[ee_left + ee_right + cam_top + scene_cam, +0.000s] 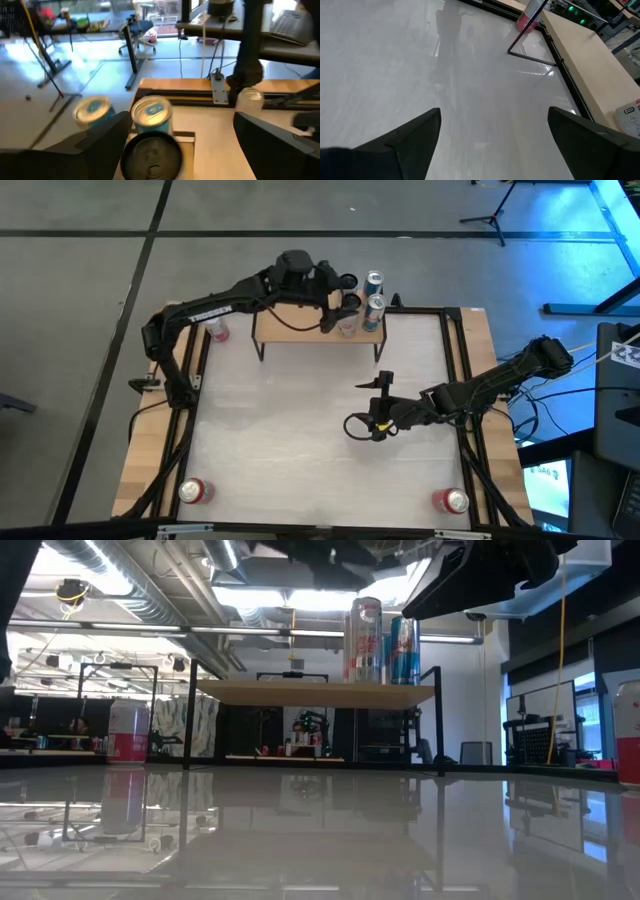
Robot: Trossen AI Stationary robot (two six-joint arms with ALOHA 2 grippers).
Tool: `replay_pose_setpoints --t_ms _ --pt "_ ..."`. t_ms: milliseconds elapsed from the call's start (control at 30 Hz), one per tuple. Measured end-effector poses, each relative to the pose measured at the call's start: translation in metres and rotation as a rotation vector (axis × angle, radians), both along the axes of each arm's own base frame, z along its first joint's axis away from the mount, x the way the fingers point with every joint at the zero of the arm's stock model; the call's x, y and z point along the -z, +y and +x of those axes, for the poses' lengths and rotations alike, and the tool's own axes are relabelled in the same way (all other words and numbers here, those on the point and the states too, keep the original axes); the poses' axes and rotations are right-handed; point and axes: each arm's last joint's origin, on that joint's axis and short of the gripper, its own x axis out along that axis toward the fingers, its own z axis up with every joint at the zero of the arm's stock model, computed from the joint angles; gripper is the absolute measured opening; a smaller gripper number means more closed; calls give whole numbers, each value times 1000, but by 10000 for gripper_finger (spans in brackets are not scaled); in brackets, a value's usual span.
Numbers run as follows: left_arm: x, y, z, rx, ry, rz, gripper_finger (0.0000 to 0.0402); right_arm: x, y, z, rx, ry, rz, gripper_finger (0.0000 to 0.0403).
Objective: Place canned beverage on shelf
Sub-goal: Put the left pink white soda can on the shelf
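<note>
The shelf point(300, 328), a light-wood board on black legs, stands at the table's far edge and also shows in the low view point(300, 693). Its right end carries two silver cans point(365, 640) and two blue cans point(403, 650). My left gripper point(346, 294) is open above that end. In the left wrist view its fingers stand on either side of a dark-topped can point(152, 156), with two blue-topped cans point(151, 112) point(92, 110) beyond. My right gripper point(366, 406) is open and empty over the middle of the table.
Red cans point(218, 330) stand at the table's near left point(193, 491), near right point(450, 500) and far left beside the shelf. A black frame point(462, 370) edges the white tabletop, with wooden borders outside it. Bare tabletop lies between the shelf and the near edge.
</note>
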Motion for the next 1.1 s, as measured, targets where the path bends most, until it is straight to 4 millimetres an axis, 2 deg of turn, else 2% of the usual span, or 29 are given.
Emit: replay_pose_setpoints --t_ms 133,300,533,667,900,1100 --pt "-21 -20 -17 -28 27 76 349 0 0 0 -1 0 1 363" --pt "-34 -38 -44 -116 139 129 350 0 0 0 -2 0 1 363" --pt "-46 -50 -100 -211 310 44 350 0 0 0 -14 4 -18 363" --pt "-50 -53 -131 -349 363 24 350 0 0 0 -15 4 -19 363" --pt "-39 -51 -176 -600 508 -19 350 0 0 0 -15 4 -19 363" --pt "-19 -37 -197 -728 651 -91 350 0 0 0 -15 4 -19 363"
